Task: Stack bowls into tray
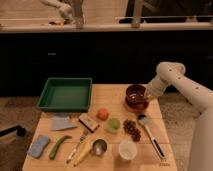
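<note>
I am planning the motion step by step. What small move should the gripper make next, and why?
Probably lower the maroon bowl a little and let go: the gripper looks shut on its rim, and the green tray lies empty across the table.

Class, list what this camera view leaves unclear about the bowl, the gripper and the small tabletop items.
- Gripper, shut at the right rim of the maroon bowl: blur merges it with the rim, so a grip is unconfirmed.
- Anything beneath that bowl: hidden by the bowl itself.
- Arm: cut off by the right edge.
- Dark cluster below the bowl: too blurred to identify.
</note>
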